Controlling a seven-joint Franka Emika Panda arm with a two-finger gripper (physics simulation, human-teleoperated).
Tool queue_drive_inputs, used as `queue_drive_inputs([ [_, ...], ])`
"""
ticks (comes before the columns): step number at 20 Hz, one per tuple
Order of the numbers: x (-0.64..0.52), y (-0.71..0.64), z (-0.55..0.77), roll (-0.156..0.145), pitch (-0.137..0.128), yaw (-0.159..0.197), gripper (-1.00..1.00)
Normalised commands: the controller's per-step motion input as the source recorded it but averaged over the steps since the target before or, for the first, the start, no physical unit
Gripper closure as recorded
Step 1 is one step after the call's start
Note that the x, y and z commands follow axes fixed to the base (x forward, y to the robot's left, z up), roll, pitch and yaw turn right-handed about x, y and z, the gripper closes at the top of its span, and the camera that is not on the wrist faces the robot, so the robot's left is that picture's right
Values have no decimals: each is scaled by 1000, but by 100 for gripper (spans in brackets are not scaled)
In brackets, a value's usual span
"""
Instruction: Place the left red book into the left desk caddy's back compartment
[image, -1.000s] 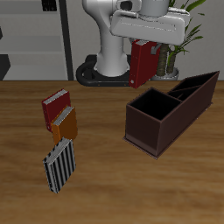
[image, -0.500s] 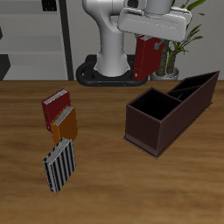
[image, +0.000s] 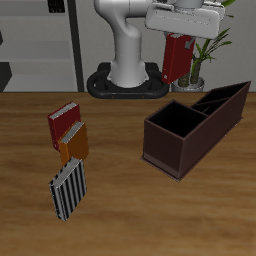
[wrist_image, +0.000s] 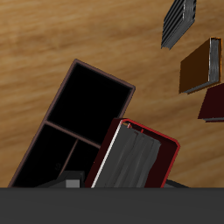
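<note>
My gripper (image: 178, 38) is shut on the left red book (image: 176, 58), which hangs upright, high above the table and behind the left desk caddy (image: 165, 150). The caddy is a long dark maroon box lying diagonally. Its large square section is nearer the table's front edge, and its back compartment (image: 222, 100), with slanted walls, is at the far end. The wrist view looks down past the held book (wrist_image: 136, 159) into the caddy (wrist_image: 105, 74), which is dark inside. The book is well above the caddy and touches nothing else.
A darker red book (image: 63, 123), an orange-brown book (image: 74, 143) and a striped book (image: 68, 189) stand in a row on the table away from the caddy. A potted plant (image: 205, 55) and the robot base (image: 128, 70) are behind the caddy.
The gripper has risen with the red book and carried it sideways toward the plant, closer to over the caddy's far end. The book hangs straighter now.
</note>
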Motion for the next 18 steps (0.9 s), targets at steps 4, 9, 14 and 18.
queue_drive_inputs([
  [4,-334,340,22,29,-29,-11,100],
  [9,-231,335,75,42,-26,-46,100],
  [14,-40,200,54,30,-11,-28,100],
  [18,82,392,34,28,-5,-78,100],
])
